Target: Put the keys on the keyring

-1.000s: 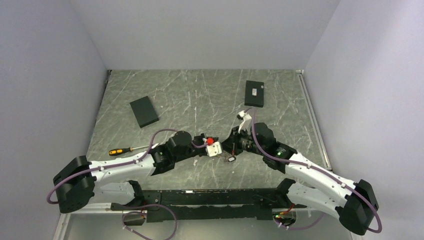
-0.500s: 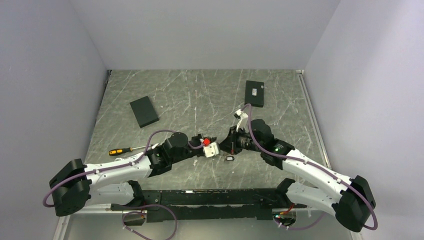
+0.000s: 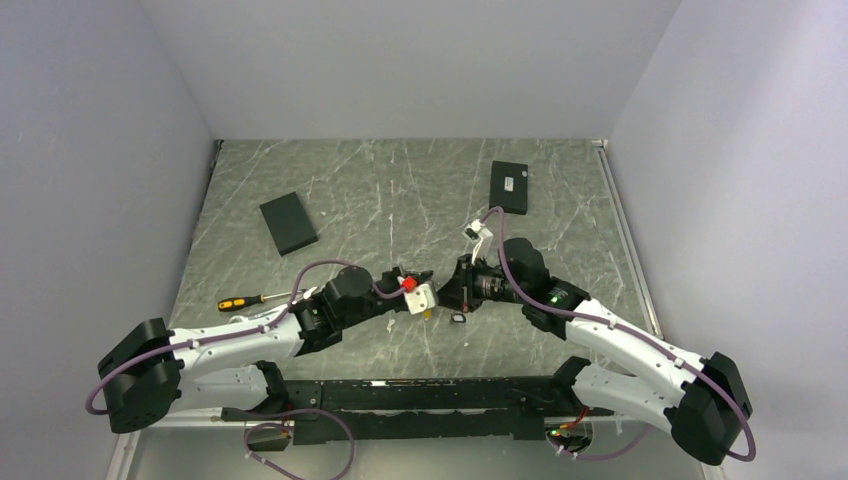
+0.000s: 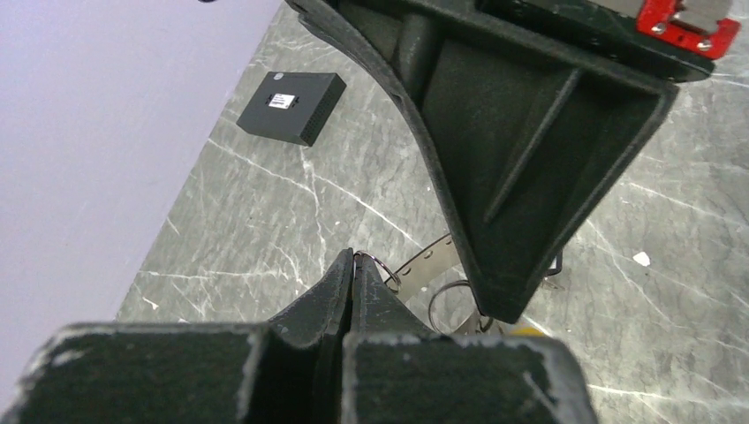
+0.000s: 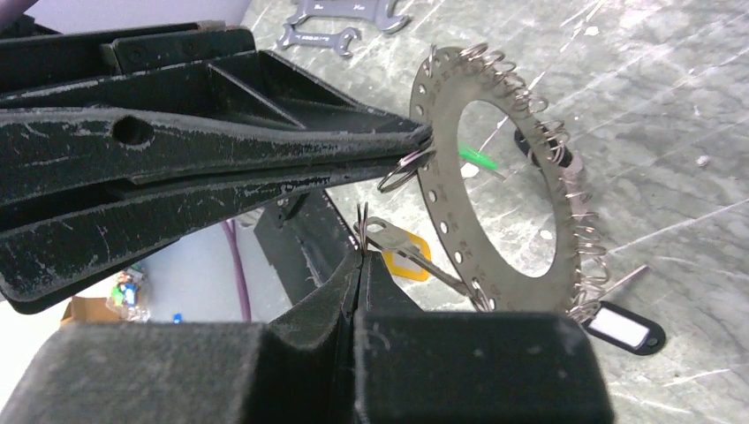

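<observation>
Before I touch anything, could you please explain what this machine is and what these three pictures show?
These are two robot arms bolted at the near edge of a table, each ending in a two-finger gripper. One picture looks down from above and behind the arms. The other two come from small cameras on the wrists. On the table lie two black boxes, a screwdriver and two wrenches; a black tag hangs from the keyring. The left gripper is shut on a small loop at the edge of the keyring, a flat perforated metal ring. The right gripper is also shut and seems to pinch a key with an orange-yellow head.
</observation>
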`<state>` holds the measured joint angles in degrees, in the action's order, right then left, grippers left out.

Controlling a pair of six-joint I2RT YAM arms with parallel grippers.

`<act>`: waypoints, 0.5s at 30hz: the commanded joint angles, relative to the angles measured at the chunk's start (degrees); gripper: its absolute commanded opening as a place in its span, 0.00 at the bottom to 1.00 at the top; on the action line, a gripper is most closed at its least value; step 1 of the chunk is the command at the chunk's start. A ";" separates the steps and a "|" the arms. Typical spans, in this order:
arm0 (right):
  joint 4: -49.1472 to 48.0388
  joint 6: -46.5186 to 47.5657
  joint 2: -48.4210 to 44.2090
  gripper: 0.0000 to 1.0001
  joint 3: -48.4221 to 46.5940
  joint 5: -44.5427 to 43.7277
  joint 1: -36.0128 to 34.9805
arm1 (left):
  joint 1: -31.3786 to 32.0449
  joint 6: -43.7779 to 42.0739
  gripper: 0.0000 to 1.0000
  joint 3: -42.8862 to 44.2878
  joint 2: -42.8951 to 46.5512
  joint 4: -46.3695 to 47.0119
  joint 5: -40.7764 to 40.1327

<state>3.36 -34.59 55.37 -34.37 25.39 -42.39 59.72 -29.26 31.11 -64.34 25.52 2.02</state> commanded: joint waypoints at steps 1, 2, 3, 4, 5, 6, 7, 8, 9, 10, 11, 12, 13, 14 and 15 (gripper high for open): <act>-4.40 -1.91 -1.70 0.00 -1.11 3.28 0.32 | 0.22 0.25 0.00 0.01 1.16 6.64 -1.20; -4.38 -2.04 -2.09 0.00 -1.07 2.84 0.44 | 0.22 0.25 0.00 -0.14 1.30 6.77 -1.21; -4.08 -2.06 -2.51 0.00 -0.99 2.10 0.62 | 0.24 0.25 0.00 -0.29 1.46 6.76 -1.23; -3.70 -1.98 -3.00 0.00 -0.97 1.05 0.83 | 0.22 0.25 0.00 -0.41 1.65 6.82 -1.38; -3.63 -2.14 -3.49 0.00 -0.80 -0.08 1.13 | 0.22 0.30 0.00 -0.49 1.83 6.82 -1.38; -3.62 -2.50 -3.90 0.00 -0.30 -0.20 1.89 | 0.22 0.31 0.00 -0.67 2.16 6.75 -1.38; -4.41 -3.20 -4.05 0.00 0.36 0.99 2.93 | 0.22 0.38 0.00 -0.72 2.45 6.66 -1.39; -5.13 -4.20 -3.89 0.00 0.86 2.31 3.96 | 0.22 0.40 0.00 -0.86 2.70 6.65 -1.42; -5.56 -4.59 -3.42 0.00 1.18 3.56 4.83 | 0.22 0.42 0.00 -0.95 2.92 6.61 -1.34; -5.61 -4.76 -2.89 0.00 1.37 4.50 5.42 | 0.22 0.43 0.00 -0.97 3.17 6.42 -1.22; -5.47 -4.78 -2.59 0.00 1.48 4.65 5.81 | 0.22 0.43 0.00 -0.97 3.35 6.25 -0.94; -5.42 -4.86 -2.56 0.00 1.56 4.54 6.19 | 0.26 0.46 0.00 -1.15 3.71 6.34 -0.63; -5.32 -4.95 -2.60 0.00 1.58 4.47 6.51 | 0.22 0.65 0.00 -1.41 4.10 6.56 -0.34; -5.13 -4.96 -2.58 0.00 1.49 4.68 6.86 | 0.22 0.64 0.00 -1.81 4.61 6.99 0.07; -4.93 -4.96 -2.37 0.00 1.15 5.01 7.33 | 0.22 0.53 0.00 -2.29 5.22 7.56 0.39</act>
<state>1.02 -38.30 52.86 -32.91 28.12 -36.27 59.72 -29.08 29.76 -62.37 26.92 1.65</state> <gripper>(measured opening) 0.008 0.021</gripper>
